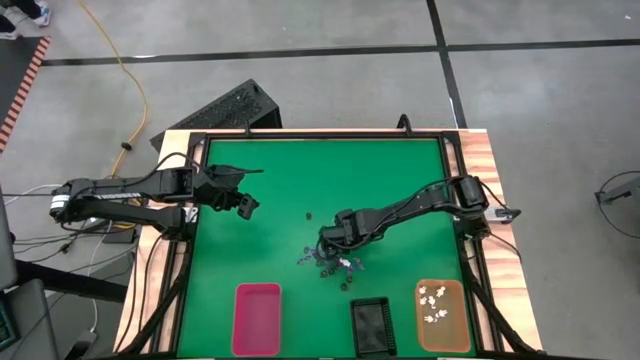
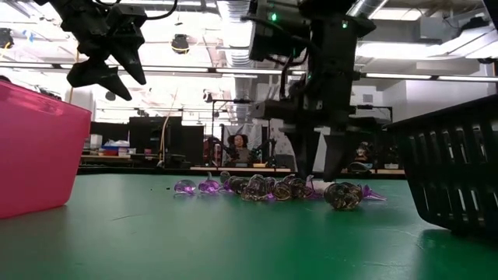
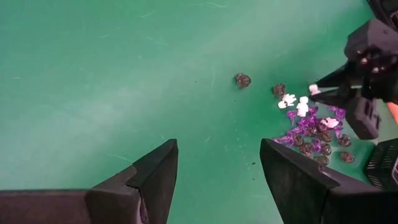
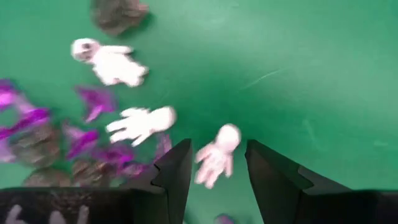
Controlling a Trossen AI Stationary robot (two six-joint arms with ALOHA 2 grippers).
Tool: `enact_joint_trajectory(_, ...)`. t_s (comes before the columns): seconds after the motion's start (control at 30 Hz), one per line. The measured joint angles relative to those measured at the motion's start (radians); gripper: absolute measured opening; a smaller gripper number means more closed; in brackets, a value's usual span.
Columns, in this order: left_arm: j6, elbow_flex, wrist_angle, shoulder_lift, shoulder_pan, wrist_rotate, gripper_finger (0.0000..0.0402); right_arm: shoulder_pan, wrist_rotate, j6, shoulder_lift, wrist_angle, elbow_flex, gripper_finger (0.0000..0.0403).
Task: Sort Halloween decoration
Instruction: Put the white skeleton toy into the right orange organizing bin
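Left gripper (image 1: pixel 248 190) hovers with fingers apart and empty above the green table's (image 1: pixel 280 220) left; right gripper (image 4: pixel 214 171), fingers parted, straddles a tiny white plastic trinket (image 4: pixel 215 154) at the mid-table pile of purple, black and white trinkets (image 1: pixel 330 262).

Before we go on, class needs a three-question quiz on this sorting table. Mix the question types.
1. True or false: the orange rectangular tray already holds small white plastic figures.
2. Which pincer is down at the pile of tiny purple, dark and white trinkets? A left pincer B right pincer
3. Fill in: a white figure lies between the right pincer's open ____.

Key: 1 true; 2 B; 3 fingers.
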Motion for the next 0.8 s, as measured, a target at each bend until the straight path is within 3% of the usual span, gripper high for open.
enact_joint_trajectory(0.27,0.0,0.0,0.0,0.0,0.0,0.0,0.0219,0.0,-0.037,-0.015,0.036,0.024,0.005,0.016)
enact_joint_trajectory(0.57,0.0,0.0,0.0,0.0,0.0,-0.009,0.0219,0.007,-0.067,-0.021,0.001,0.004,0.0,0.0043)
enact_joint_trajectory(0.8,-0.001,0.0,0.003,0.0,0.0,-0.013,0.0219,0.059,-0.088,-0.034,-0.107,-0.057,0.015,0.0041)
